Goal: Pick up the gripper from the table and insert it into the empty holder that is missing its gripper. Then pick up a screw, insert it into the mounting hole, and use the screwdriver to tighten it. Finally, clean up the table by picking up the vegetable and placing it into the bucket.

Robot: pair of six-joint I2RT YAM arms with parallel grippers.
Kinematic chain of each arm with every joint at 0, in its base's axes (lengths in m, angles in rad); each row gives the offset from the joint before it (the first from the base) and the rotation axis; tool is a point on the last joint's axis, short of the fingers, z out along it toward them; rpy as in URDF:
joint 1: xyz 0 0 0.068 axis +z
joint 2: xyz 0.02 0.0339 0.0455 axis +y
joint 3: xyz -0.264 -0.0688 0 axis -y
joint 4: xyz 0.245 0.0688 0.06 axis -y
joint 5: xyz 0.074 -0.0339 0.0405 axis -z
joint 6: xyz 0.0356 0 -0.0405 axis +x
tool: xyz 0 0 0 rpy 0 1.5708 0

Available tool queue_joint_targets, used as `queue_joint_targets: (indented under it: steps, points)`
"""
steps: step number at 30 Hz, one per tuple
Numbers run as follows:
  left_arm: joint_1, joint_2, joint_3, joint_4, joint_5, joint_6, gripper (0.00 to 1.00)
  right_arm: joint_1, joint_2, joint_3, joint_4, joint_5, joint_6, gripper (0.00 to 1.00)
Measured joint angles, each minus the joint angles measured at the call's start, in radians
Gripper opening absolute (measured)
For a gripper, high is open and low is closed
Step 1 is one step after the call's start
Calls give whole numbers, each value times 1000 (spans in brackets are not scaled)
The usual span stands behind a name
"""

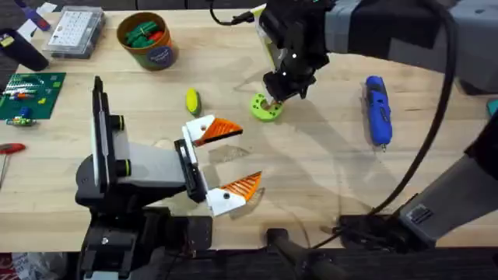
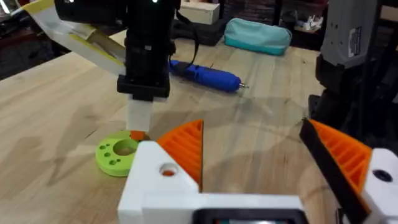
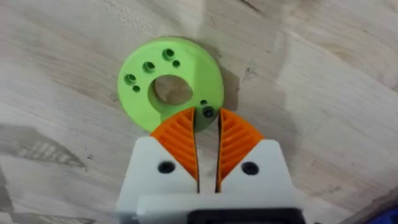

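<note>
Green disc (image 3: pixel 171 84) edge under right gripper (image 3: pixel 207 127)

Quick count: two tools, left one (image 1: pixel 226 159) and right one (image 1: pixel 274 97). One green disc (image 1: pixel 267 109) right under the right tool. One blue screwdriver (image 1: pixel 377 109), one vegetable (image 1: pixel 192 100), one bucket (image 1: pixel 148 40), one clear box (image 1: pixel 75 33), one green board (image 1: pixel 29 95).

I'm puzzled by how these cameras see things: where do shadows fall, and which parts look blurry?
Overhead: the right arm's upper part looms dark and soft close to the lens, and its shadow spreads over the table beside the green disc. Left wrist: the near white-and-orange fingers are soft and the blue screwdriver sharper. Right wrist: the disc casts a dark shadow along its edge.
</note>
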Motion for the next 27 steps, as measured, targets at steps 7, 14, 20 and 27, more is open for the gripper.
queue_joint_targets:
  steps: [7,14,20,27]
  points:
    - [0,0,0,0,0,0,986,0,1,0,7,0,-1,112]
    - [0,0,0,0,0,0,986,0,1,0,10,0,-3,105]
    - [0,0,0,0,0,0,986,0,1,0,-5,0,-6,98]
    - [0,0,0,0,0,0,986,0,1,0,10,0,-7,93]
